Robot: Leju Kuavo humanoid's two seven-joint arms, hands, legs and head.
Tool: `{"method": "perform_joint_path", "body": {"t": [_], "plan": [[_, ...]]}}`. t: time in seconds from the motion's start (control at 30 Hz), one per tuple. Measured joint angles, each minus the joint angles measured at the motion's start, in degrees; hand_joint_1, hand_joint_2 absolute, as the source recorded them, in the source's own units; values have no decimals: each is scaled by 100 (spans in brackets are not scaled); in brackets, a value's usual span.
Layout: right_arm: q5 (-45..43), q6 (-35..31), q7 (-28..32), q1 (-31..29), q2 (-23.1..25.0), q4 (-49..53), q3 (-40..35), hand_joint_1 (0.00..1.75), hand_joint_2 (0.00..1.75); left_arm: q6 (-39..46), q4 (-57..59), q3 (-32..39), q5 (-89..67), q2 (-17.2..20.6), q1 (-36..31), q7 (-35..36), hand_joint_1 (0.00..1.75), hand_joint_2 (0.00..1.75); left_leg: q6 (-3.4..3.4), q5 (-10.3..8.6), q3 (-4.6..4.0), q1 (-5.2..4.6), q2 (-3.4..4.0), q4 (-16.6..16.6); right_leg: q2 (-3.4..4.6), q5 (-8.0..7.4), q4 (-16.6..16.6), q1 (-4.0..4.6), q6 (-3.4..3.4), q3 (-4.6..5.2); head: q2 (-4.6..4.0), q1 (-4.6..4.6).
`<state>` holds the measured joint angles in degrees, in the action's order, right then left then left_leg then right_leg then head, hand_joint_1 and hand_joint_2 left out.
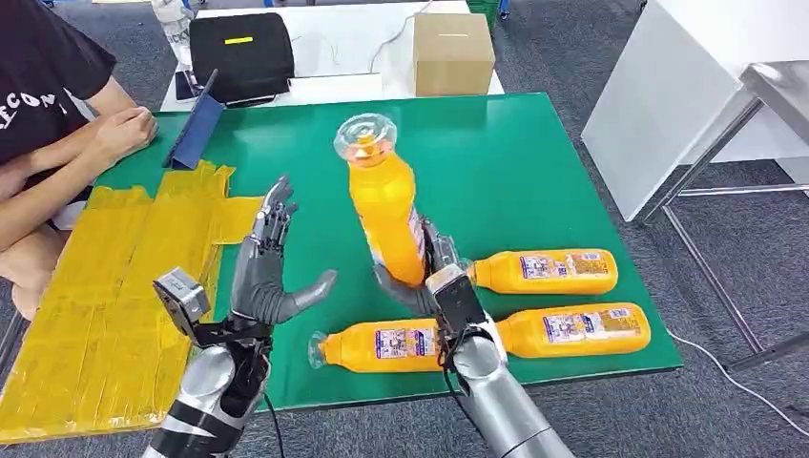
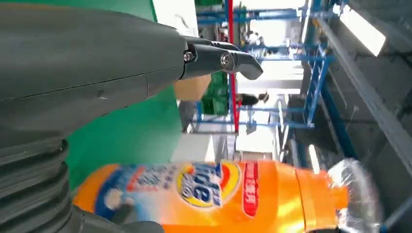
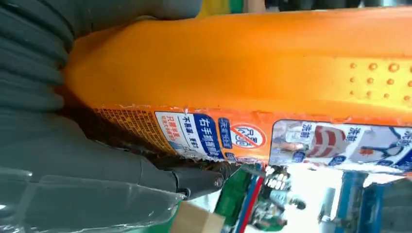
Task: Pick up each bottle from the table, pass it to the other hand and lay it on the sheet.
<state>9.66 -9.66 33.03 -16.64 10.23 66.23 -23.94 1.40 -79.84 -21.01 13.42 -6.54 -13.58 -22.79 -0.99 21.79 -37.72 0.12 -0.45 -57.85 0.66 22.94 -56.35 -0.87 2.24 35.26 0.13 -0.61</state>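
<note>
While the right hand (image 1: pixel 431 277) grips the orange detergent bottle (image 1: pixel 383 205) by its base, upright above the green tabletop's (image 1: pixel 534 162) near edge, the spread, empty left hand (image 1: pixel 272 272) waits beside; that seemingly low grip could let it tip during handover.

bare green table (image 1: pixel 534 162) is lying beyond the raised bottle (image 1: pixel 386 215), and the yellow sheet (image 1: pixel 105 286) is lying open to the left. three lying bottles (image 1: pixel 546 271) (image 1: pixel 572 330) (image 1: pixel 382 344) are crowding the near edge. a person's arm (image 1: pixel 72 157) and a leaning tablet (image 1: pixel 194 129) are bordering the sheet's far end.
</note>
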Motion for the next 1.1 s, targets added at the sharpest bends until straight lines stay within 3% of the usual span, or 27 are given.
{"method": "perform_joint_path", "body": {"t": [0.23, 0.8, 1.1], "plan": [[420, -302, 164, 52, 39, -26, -472, 175, 175, -288, 157, -144, 457, 7, -187, 345, 0, 175, 0, 0, 0, 0, -1, 0, 0, 0, -1, 0, 0, 0, 0, -2], [1141, -1161, 138, -47, 66, -284, -957, 175, 175, -496, 330, -361, 942, 46, -243, 439, 0, 175, 0, 0, -1, 0, 1, 0, 0, 0, -1, 0, 0, 0, 0, -2], [1138, -1241, 92, -87, 94, -551, -1191, 175, 175, -546, 330, -402, 1077, 48, -202, 448, 0, 175, 0, 0, -1, 1, 0, 0, 0, 0, 0, 0, -1, 1, 0, -2]]}}
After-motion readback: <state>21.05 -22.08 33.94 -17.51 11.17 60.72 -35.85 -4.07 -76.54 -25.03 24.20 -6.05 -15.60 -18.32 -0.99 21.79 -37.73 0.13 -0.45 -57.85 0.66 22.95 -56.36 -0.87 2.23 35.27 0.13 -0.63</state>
